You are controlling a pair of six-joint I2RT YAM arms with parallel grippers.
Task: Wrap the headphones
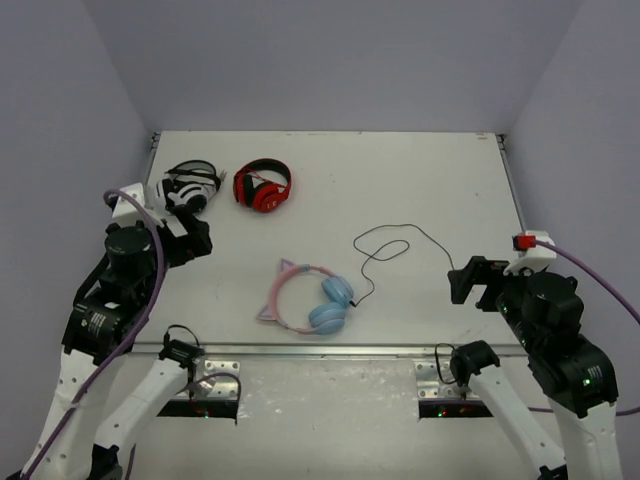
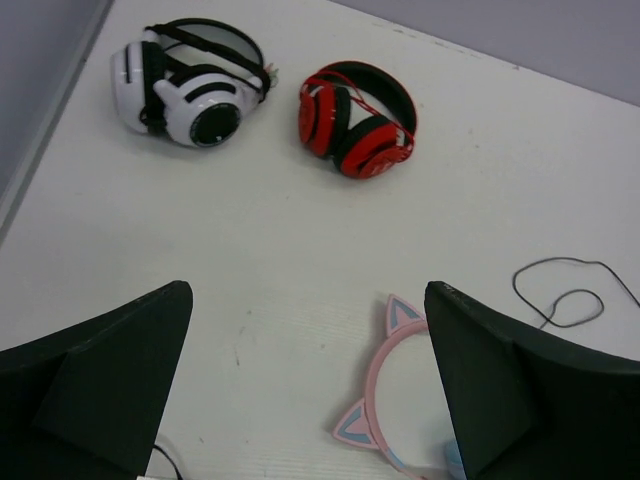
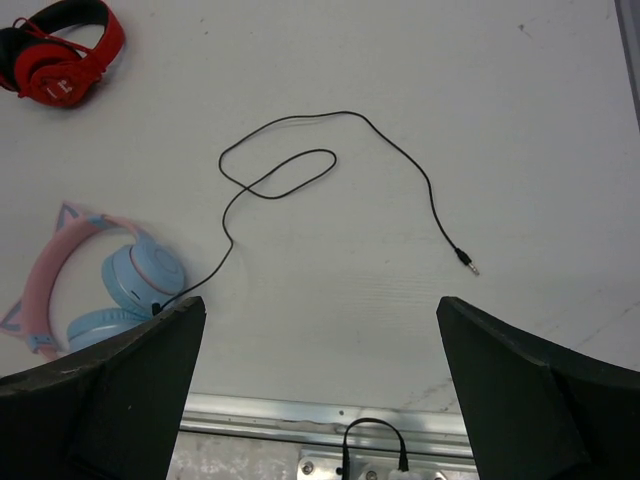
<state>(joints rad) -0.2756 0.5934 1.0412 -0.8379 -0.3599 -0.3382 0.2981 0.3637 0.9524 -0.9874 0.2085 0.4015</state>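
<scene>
The headphones [image 1: 310, 300] lie flat near the table's front middle, with a pink cat-ear headband [image 2: 371, 384] and light blue earcups [image 3: 140, 275]. Their thin black cable [image 1: 385, 248] trails back and right in a loose loop and ends in a free plug [image 3: 466, 262]. My left gripper [image 1: 192, 225] hovers open to the back left of them, and in its wrist view [image 2: 308, 290] nothing is between the fingers. To the right of the cable's end, my right gripper [image 1: 475, 282] also hangs open and empty [image 3: 322, 302].
Red-and-black headphones [image 1: 263, 186] and white-and-black headphones [image 1: 190, 185] lie at the back left. A metal rail [image 1: 320, 350] runs along the table's front edge. Grey walls close in the back and both sides.
</scene>
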